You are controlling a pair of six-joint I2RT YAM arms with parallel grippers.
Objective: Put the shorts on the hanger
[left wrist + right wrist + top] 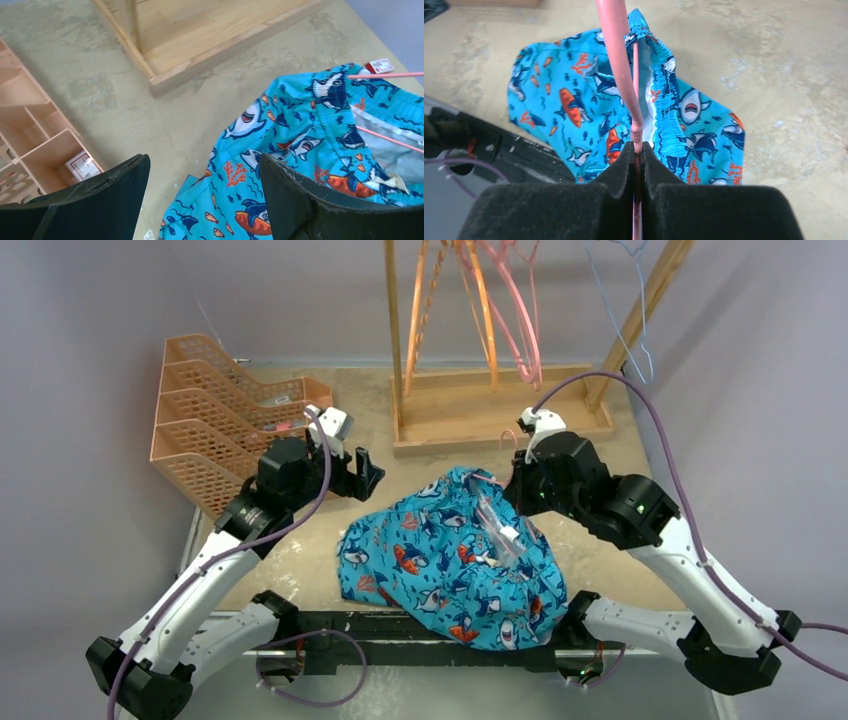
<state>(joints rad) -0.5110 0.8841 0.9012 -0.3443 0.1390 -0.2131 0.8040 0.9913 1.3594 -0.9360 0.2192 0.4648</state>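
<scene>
The turquoise shark-print shorts (440,565) hang from the pink hanger over the table's near middle, waistband open toward the back and grey lining (395,155) showing. My right gripper (516,492) is at their back right edge, shut on the pink hanger (616,65). The hanger's thin lower bar (636,75) runs into the waistband opening. In the left wrist view two pink hanger bars (387,75) cross the waistband of the shorts (280,165). My left gripper (368,472) is open and empty, held above the table just left of the shorts; it also shows in the left wrist view (205,165).
An orange tiered tray rack (215,415) stands at the back left. A wooden hanger stand (500,415) at the back holds orange hangers (482,310), pink hangers (522,325) and light-blue wire hangers (622,320). A black rail (320,625) runs along the near table edge.
</scene>
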